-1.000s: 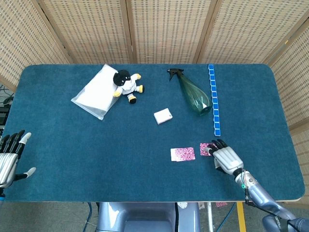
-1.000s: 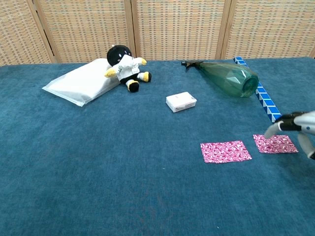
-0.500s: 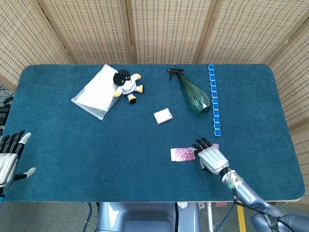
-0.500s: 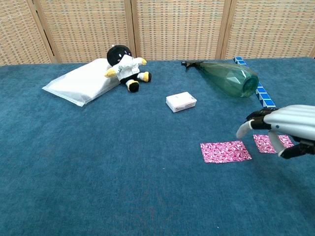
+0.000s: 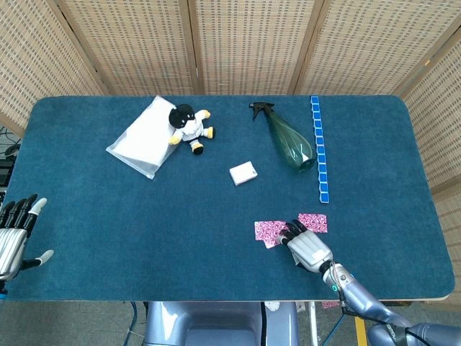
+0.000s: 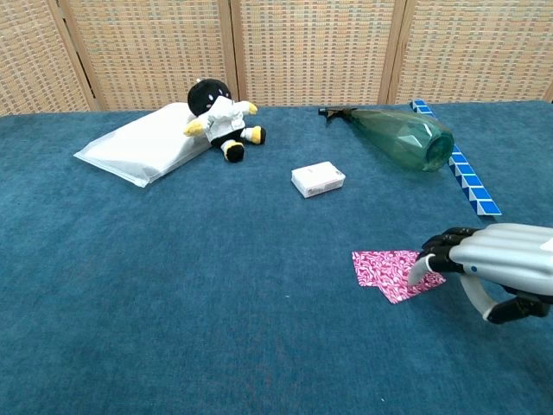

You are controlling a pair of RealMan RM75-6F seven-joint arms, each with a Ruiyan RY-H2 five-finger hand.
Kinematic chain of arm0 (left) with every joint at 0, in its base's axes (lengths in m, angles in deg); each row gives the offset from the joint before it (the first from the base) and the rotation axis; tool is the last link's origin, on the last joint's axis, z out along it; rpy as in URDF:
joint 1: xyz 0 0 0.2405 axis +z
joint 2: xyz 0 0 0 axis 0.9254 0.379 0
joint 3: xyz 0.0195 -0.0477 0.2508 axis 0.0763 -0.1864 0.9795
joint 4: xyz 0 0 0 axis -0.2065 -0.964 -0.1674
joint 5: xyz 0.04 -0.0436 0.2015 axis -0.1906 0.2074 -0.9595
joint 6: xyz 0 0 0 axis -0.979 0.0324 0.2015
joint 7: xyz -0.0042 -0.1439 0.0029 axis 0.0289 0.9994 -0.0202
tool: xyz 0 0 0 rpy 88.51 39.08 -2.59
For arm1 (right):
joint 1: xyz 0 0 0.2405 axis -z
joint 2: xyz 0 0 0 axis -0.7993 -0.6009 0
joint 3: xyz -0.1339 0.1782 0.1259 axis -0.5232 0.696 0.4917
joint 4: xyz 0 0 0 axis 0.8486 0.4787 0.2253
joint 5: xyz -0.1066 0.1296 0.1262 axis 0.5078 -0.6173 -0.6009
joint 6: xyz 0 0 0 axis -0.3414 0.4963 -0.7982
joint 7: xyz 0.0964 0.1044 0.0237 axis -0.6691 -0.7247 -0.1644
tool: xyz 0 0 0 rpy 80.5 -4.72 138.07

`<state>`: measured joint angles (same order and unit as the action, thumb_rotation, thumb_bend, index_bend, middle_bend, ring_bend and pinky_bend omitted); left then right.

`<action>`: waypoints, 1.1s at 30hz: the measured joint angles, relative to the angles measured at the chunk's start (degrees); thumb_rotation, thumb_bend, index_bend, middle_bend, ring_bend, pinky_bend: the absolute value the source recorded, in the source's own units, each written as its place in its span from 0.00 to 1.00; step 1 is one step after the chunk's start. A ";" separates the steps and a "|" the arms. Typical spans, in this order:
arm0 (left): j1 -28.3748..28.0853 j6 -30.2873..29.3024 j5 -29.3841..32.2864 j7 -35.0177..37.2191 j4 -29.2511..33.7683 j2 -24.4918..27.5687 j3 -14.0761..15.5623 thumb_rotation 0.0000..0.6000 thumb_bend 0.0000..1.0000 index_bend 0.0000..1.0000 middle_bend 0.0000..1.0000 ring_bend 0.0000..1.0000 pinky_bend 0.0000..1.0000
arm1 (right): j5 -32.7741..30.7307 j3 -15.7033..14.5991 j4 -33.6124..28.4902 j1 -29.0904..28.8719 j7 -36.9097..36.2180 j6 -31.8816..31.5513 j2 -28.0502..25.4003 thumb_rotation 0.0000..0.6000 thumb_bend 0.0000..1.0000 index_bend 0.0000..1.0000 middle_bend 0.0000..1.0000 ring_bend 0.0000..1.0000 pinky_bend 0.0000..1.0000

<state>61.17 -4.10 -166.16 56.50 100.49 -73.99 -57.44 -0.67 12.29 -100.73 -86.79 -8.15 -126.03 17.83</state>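
Three pink patterned cloths lie on the blue table [image 5: 144, 216] near its front right. My right hand [image 5: 308, 247] [image 6: 492, 266] reaches in from the front, its fingertips [image 6: 429, 256] resting on the right edge of the left pink cloth [image 5: 266, 230] [image 6: 384, 266], where a second, overlapping cloth sticks out askew. The right pink cloth [image 5: 314, 222] lies flat just beyond the hand; the chest view hides it behind the hand. My left hand [image 5: 13, 234] hangs off the table's left edge, fingers spread, holding nothing.
A green spray bottle [image 5: 289, 140] [image 6: 406, 137] lies at the back right beside a blue segmented strip [image 5: 319, 148] [image 6: 467, 177]. A small white box [image 5: 243, 173] [image 6: 318, 179] sits mid-table. A plush toy [image 5: 189, 127] leans on a white bag [image 5: 140, 137] at back left.
My right hand slid left from the right pink cloth onto the left pink cloth, uncovering the right one. The cloth overlapping the left one has turned. The left hand stayed still.
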 measured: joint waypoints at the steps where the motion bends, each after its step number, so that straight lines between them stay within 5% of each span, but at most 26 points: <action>1: 0.01 -0.02 0.01 -0.05 0.01 -0.02 -0.01 1.00 0.02 0.00 0.00 0.00 0.00 | 0.26 -0.34 -0.48 0.06 0.11 0.01 -0.34 1.00 1.00 0.21 0.16 0.00 0.00; 15: 0.03 -0.07 0.14 -0.35 0.12 -0.09 -0.07 1.00 0.02 0.00 0.00 0.00 0.00 | 6.09 -6.62 -6.75 1.70 2.99 -0.36 -4.86 1.00 1.00 0.21 0.16 0.00 0.00; 19: 0.02 -0.04 0.11 -0.30 0.10 -0.07 -0.05 1.00 0.02 0.00 0.00 0.00 0.00 | 8.70 -6.85 -7.75 2.31 2.31 -2.51 -5.52 1.00 1.00 0.21 0.05 0.00 0.00; 22: 0.01 0.00 -0.05 -0.23 0.08 -0.01 0.03 1.00 0.01 0.00 0.00 0.00 0.00 | 11.27 -6.25 -7.47 3.01 0.37 -5.97 -5.40 1.00 0.78 0.21 0.00 0.00 0.00; 25: -0.02 0.05 -0.18 -0.18 0.01 0.04 0.10 1.00 0.00 0.00 0.00 0.00 0.00 | 13.45 -4.67 -6.03 3.86 -3.11 -10.80 -4.57 1.00 0.46 0.21 0.00 0.00 0.00; 33: -0.11 0.33 -0.22 0.01 0.06 0.23 0.19 1.00 0.00 0.00 0.00 0.00 0.00 | 8.79 1.99 -3.41 3.77 -6.55 -12.61 -1.69 1.00 0.37 0.21 0.00 0.00 0.00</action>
<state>61.05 -3.77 -166.38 56.51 100.54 -73.75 -57.25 8.11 14.27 -104.14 -83.02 -14.70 -138.64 16.14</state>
